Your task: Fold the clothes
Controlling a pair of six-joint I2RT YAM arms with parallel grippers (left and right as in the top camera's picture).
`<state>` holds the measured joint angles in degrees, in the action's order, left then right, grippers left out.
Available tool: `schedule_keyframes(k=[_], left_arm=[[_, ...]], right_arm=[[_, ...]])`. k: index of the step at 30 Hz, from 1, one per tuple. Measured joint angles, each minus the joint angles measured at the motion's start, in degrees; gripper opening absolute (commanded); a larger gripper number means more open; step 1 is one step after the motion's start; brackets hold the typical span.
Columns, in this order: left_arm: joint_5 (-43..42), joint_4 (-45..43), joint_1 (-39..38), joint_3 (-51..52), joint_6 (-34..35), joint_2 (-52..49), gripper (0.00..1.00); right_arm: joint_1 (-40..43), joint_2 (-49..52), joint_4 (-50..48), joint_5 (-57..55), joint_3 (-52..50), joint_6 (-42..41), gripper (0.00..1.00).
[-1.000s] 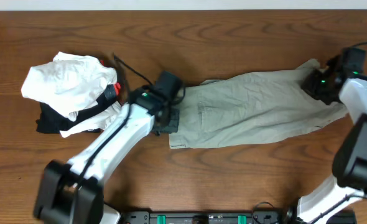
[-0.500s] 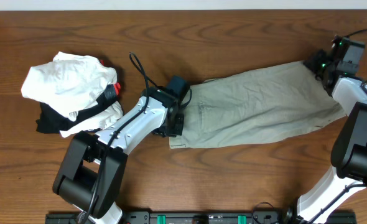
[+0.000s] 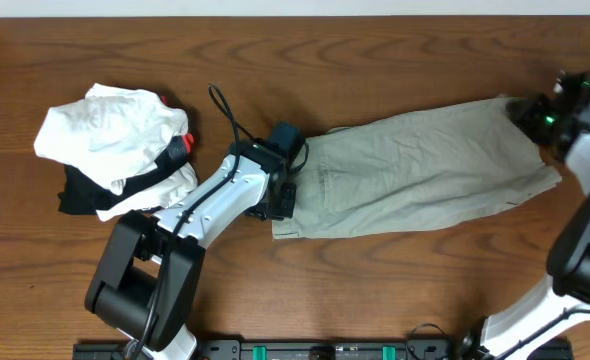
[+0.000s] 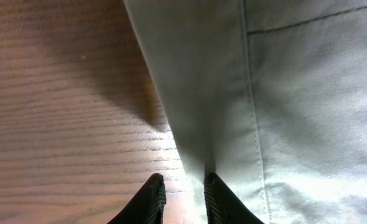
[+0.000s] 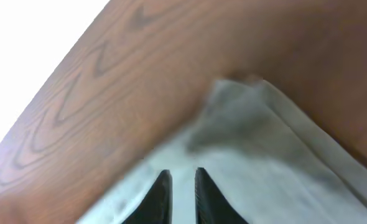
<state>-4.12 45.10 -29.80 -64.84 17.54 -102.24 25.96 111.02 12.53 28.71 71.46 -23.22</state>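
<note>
Brown wood-grain tabletop (image 3: 395, 290) fills the overhead view, with a pale strip of wall along its far edge. Khaki grey-green shorts (image 3: 415, 180) lie flat and stretched long across the middle of it, slanting slightly. The cloth is a matte woven cotton, lightly creased, with stitched seams and a pocket line showing at one end. The left end effector (image 4: 183, 196) sits at that seamed end, right at the cloth's edge. Its fingers are close together, one of them against a raised fold of hem, but wood shows in the gap, so I cannot tell whether any cloth is actually pinched. The right end effector (image 5: 180, 186) is at the opposite, far corner of the shorts. Its fingers are nearly together with blurred grey cloth beneath them, and the corner lies on the table, not pinched. With one arm at each end, the shorts lie loose on the table before any fold is made; no fold is visible yet. A loose pile (image 3: 115, 150) of white and black garments with a red bit lies well apart from the shorts, beyond the seamed end.
</note>
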Motion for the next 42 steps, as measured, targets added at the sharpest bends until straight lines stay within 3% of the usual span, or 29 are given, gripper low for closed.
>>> schedule_keyframes(k=[6,9,11,15,20,25,33,42], left_arm=[[0.0,0.0,0.0,0.0,-0.1,0.0,0.25],[0.0,0.1,0.0,0.0,-0.7,0.0,0.27],[0.0,0.4,0.0,0.0,-1.1,0.0,0.37],[0.0,4.0,0.9,-0.2,-1.0,0.8,0.43],[-0.7,5.4,6.6,-1.7,1.7,6.2,0.66],[-7.1,2.1,12.2,-2.7,3.4,9.4,0.73],[-21.9,-7.8,13.2,0.3,2.1,2.9,0.83],[-26.0,-9.8,13.2,0.7,0.3,-3.8,0.91]], right_arm=[[4.4,-1.6,12.0,-1.6,0.0,3.4,0.55],[6.7,-1.6,14.6,-1.9,0.0,6.0,0.57],[8.1,-1.6,15.7,-1.9,0.0,7.3,0.56],[10.2,-1.6,15.6,3.7,0.0,10.2,0.54],[10.4,-1.6,14.3,14.4,0.0,13.7,0.55],[10.4,-3.5,12.2,22.4,0.0,14.9,0.56],[10.2,-14.2,11.8,30.1,0.0,15.2,0.56],[8.0,-21.1,11.9,31.9,0.0,14.9,0.55]])
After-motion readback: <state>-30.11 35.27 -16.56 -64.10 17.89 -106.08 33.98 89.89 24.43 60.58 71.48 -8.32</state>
